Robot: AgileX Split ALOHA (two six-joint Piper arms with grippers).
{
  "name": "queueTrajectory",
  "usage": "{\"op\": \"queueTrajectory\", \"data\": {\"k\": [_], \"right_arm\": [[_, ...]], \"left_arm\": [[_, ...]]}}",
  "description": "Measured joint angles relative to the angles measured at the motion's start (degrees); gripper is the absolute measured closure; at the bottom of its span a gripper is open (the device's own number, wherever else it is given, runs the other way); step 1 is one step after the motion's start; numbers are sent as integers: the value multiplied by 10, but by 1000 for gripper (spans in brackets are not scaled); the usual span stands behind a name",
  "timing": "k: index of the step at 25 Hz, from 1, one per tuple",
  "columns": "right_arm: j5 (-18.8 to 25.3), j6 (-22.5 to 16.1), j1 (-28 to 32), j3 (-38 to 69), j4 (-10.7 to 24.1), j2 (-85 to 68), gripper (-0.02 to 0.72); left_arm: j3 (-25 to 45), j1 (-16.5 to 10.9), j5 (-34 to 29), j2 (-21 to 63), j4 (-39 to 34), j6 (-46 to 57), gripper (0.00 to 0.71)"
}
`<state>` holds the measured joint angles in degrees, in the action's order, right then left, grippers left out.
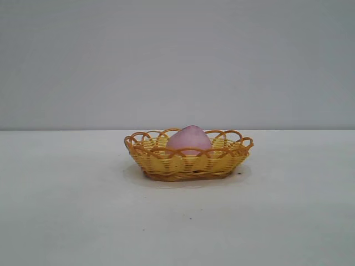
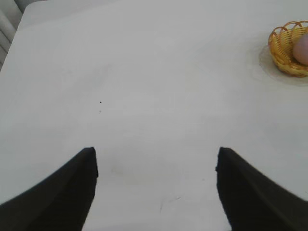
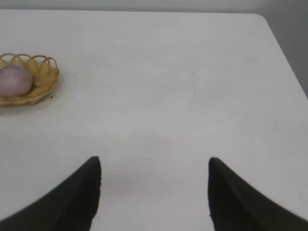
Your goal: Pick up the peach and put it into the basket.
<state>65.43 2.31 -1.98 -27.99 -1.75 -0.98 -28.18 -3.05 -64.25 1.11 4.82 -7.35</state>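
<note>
The dusty-pink peach (image 1: 189, 139) lies inside the yellow-orange wicker basket (image 1: 166, 162) at the middle of the white table. Both also show far off in the wrist views: basket (image 2: 284, 53) with peach (image 2: 302, 50), and basket (image 3: 41, 79) with peach (image 3: 15, 81). My left gripper (image 2: 156, 155) hangs open over bare table, well away from the basket, nothing between its fingers. My right gripper (image 3: 155, 163) is likewise open and empty over bare table, far from the basket. Neither arm appears in the exterior view.
The white table (image 1: 66, 210) stretches wide around the basket. Its far corner and edge (image 3: 269, 24) show in the right wrist view, and another edge (image 2: 19, 19) in the left wrist view. A plain grey wall stands behind.
</note>
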Motion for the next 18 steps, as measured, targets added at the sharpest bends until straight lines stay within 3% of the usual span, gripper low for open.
{"op": "queueTrajectory", "data": {"k": [18], "right_arm": [[0,0,0,0,0,0,289]], "left_arm": [[0,7,0,0,0,0,247]]}}
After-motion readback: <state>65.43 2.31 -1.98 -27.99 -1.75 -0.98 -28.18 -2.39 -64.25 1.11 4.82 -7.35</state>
